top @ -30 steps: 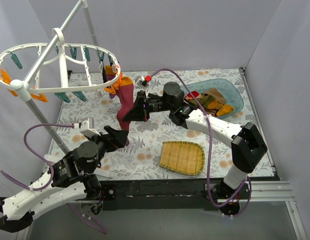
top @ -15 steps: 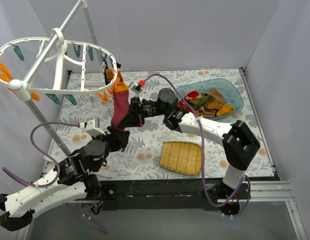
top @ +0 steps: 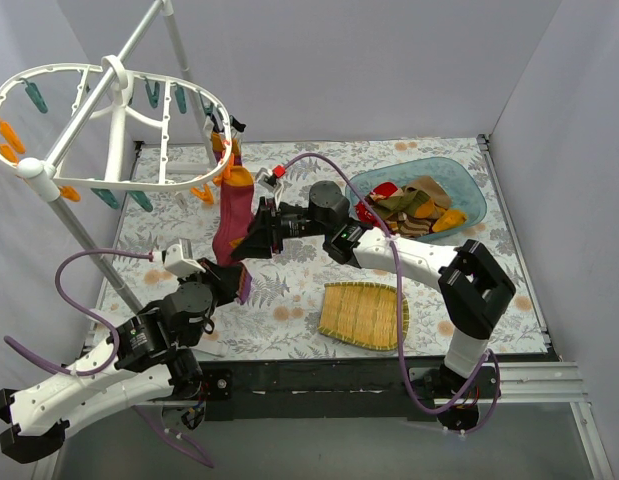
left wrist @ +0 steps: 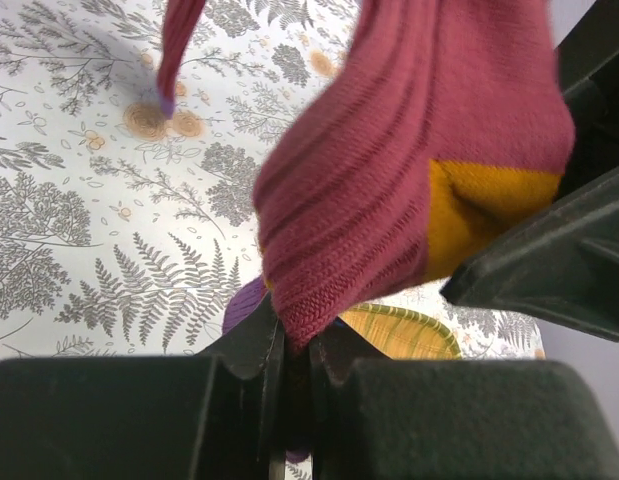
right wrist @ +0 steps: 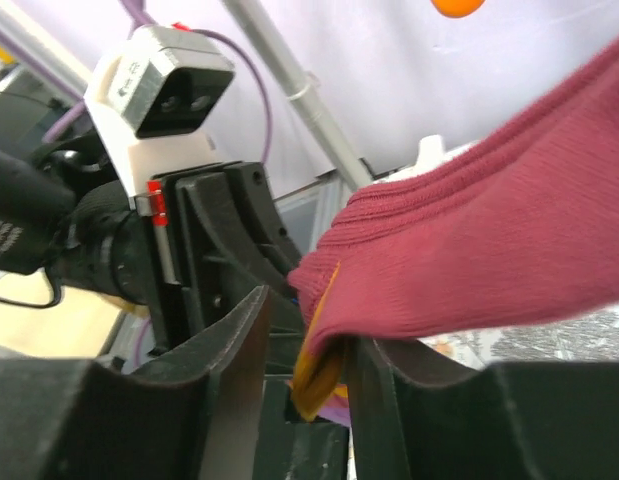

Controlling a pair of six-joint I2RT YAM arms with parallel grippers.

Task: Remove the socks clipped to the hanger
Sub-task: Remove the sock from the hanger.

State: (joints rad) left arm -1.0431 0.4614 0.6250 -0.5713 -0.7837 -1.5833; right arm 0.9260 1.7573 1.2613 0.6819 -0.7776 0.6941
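Maroon sock point(top: 228, 215) hangs near-vertical from the hanger's point(top: 139, 183) right end, its lower tip pinched in the closed left gripper point(left wrist: 294, 350) directly below; right gripper point(top: 247, 240) jaws stand parted loosely about it

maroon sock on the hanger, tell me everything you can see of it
The maroon sock is a soft ribbed knit with an orange band near its top, an orange patch lower down and a purple tip. It hangs long and slightly slanted from the right end of the white hanger, its top among the orange clips. The left end effector is shut on its lower edge. Higher up, a fold lies between the parted fingers of the right end effector.
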